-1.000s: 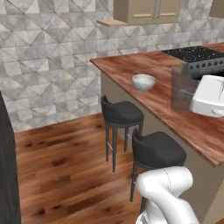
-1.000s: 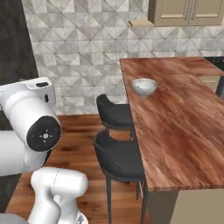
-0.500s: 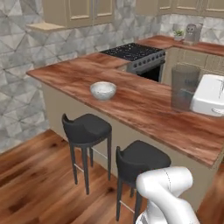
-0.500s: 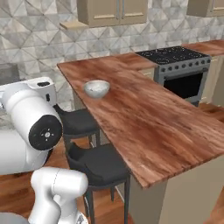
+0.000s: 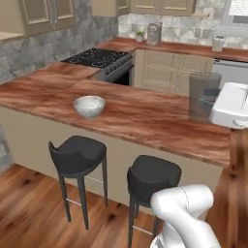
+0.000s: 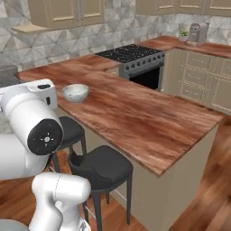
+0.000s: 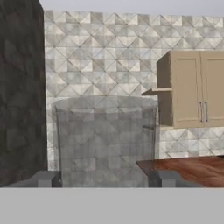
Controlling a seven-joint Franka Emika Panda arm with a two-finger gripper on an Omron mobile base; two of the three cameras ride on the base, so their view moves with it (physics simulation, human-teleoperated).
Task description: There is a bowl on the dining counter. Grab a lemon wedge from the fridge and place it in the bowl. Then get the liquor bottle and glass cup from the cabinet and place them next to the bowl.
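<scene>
Between gripper (image 7: 104, 179) fingers: glass cup (image 7: 105, 140) (upright)

left base view: high behind the arm, facing down over the tabletop (image 5: 145, 116) toward the stove (image 5: 99, 58)
right base view: same height, further right, facing the tabletop's end
shared: bowl (image 5: 89, 105), stools (image 5: 77, 154), stove
hand view: level, close behind a glass cup (image 7: 106, 142), facing the tiled wall (image 7: 100, 57)

Two black stools (image 5: 77, 154) on wood floor (image 5: 29, 213), tiled wall (image 7: 100, 57).
</scene>
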